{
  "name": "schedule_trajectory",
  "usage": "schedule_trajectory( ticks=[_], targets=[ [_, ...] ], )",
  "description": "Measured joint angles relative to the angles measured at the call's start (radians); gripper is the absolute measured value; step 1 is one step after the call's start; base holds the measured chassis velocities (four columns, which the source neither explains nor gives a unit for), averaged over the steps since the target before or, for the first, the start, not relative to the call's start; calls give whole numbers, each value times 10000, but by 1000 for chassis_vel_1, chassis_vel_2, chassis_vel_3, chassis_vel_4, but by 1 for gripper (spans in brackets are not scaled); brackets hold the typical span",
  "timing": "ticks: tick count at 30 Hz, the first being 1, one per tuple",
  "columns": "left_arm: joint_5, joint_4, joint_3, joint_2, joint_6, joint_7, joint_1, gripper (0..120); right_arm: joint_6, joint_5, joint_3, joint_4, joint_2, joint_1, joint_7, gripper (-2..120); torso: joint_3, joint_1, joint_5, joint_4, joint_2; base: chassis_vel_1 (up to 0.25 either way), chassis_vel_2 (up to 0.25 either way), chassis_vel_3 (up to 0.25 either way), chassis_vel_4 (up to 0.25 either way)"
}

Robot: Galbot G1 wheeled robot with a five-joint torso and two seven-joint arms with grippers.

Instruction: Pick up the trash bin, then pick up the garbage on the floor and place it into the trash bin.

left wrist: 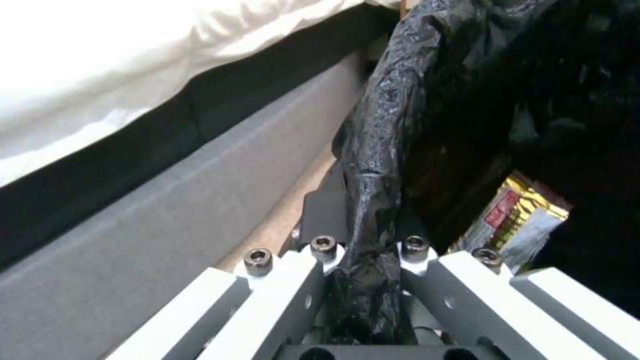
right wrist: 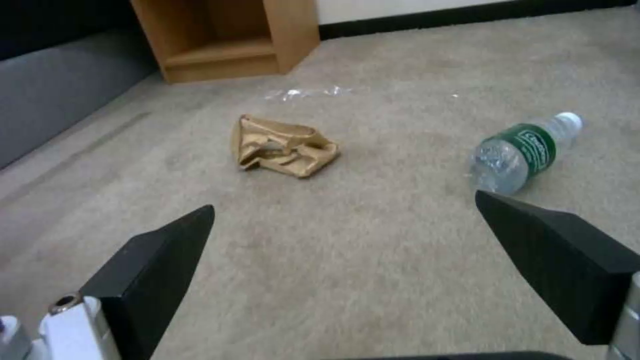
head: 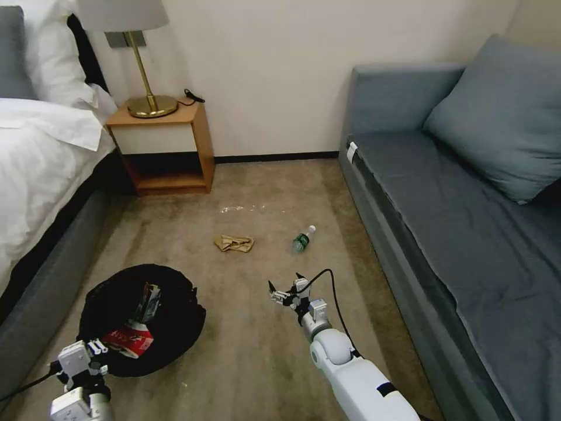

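Trash bin (head: 169,327): beside the bed, its black bag rim pinched between the closed fingers of the left gripper (left wrist: 363,260).
Inside: red-and-white packet (head: 128,340) and gold-and-dark wrapper (left wrist: 517,220); the white body is hidden under the bag.
Right gripper (head: 285,287): fingers spread wide, holding nothing, above the carpet (right wrist: 373,250).
Ahead of it: crumpled tan paper (right wrist: 283,146) and, apart to its right, the bottle (right wrist: 527,151), lying down.

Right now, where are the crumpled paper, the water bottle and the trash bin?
crumpled paper (right wrist: 283,148): right wrist view, its folded middle.
water bottle (right wrist: 527,150): right wrist view, its green label.
trash bin (head: 175,310): head view, its black bag.
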Motion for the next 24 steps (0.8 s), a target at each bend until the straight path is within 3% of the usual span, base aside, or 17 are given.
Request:
schedule_trajectory(
  ticks=[24],
  targets=[
    [-23,334,30,85,-17,2,-160,3,-12,-110,95,-270,32,-38,-28,100,0,-1,0,0,0,-79,74,79,-76]
  ],
)
